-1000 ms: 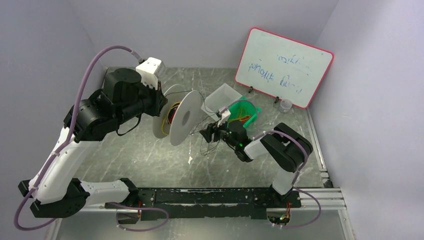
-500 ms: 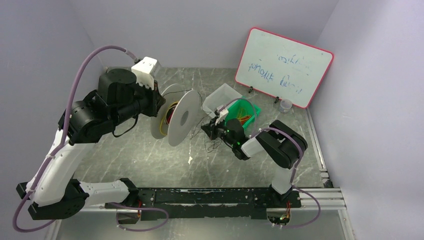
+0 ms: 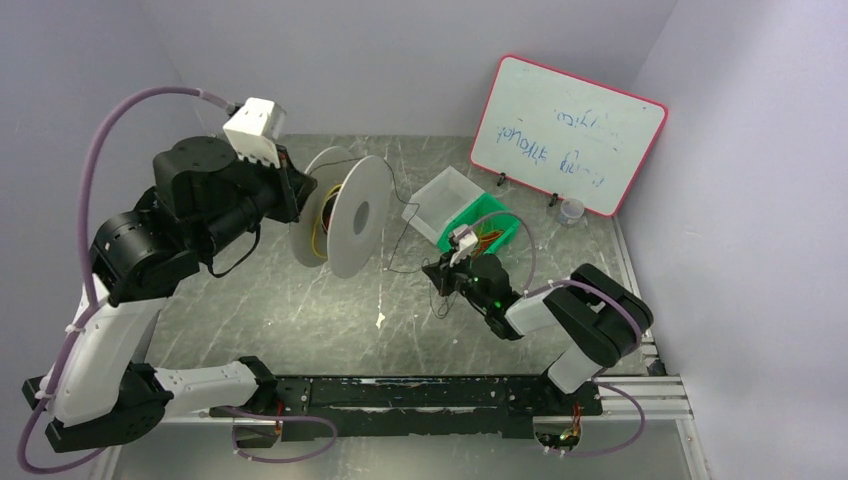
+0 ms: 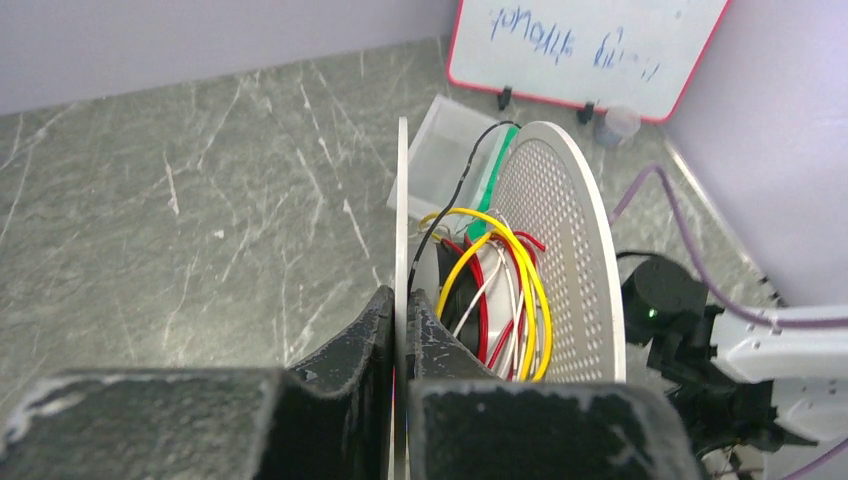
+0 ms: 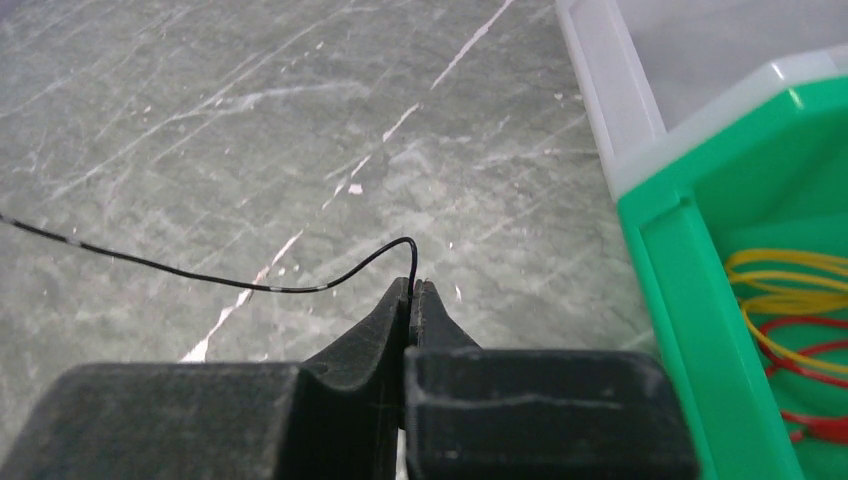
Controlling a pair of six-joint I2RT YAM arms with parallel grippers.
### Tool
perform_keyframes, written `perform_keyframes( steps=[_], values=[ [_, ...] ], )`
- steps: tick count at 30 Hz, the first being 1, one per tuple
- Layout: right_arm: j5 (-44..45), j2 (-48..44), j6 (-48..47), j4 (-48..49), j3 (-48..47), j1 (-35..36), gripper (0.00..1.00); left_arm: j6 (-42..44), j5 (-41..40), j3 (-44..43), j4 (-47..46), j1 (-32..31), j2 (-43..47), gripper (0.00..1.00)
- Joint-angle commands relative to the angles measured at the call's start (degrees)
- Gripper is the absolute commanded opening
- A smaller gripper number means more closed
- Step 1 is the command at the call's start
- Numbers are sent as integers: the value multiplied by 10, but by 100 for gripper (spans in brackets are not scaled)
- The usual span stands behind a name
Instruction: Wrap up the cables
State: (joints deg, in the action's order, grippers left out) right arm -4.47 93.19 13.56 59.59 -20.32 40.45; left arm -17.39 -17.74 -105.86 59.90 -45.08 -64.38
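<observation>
A white spool [image 3: 350,215] with two round flanges hangs above the table. My left gripper [image 4: 402,295] is shut on the thin edge of its near flange [image 4: 402,200]. Yellow, red and white cables [image 4: 500,270] are wound round its hub beside the perforated far flange [image 4: 570,230]. A black cable [image 4: 470,175] runs off the spool, sags to the table [image 3: 392,262] and passes through my right gripper [image 5: 411,285], which is shut on it low over the table. The cable curves away left from those fingertips [image 5: 200,277]. The right gripper [image 3: 447,270] sits right of the spool.
A green bin [image 5: 700,300] holding loose yellow and red cables [image 5: 790,280] stands just right of the right gripper, with a clear bin [image 5: 640,90] behind it. A whiteboard [image 3: 565,135] and a small clear cup [image 3: 572,210] stand at the back right.
The right gripper has shut on the black cable and drawn back toward the near edge. The left arm has carried the spool left and a little farther back.
</observation>
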Motion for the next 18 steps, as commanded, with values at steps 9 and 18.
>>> perform_keyframes(
  steps=[9,18],
  values=[
    [7,-67,5,-26,77,14,0,-62,26,-66,-152,4,4,7],
    [82,-138,-3,-77,91,16,0,-58,59,-134,-129,4,-27,7]
  ],
)
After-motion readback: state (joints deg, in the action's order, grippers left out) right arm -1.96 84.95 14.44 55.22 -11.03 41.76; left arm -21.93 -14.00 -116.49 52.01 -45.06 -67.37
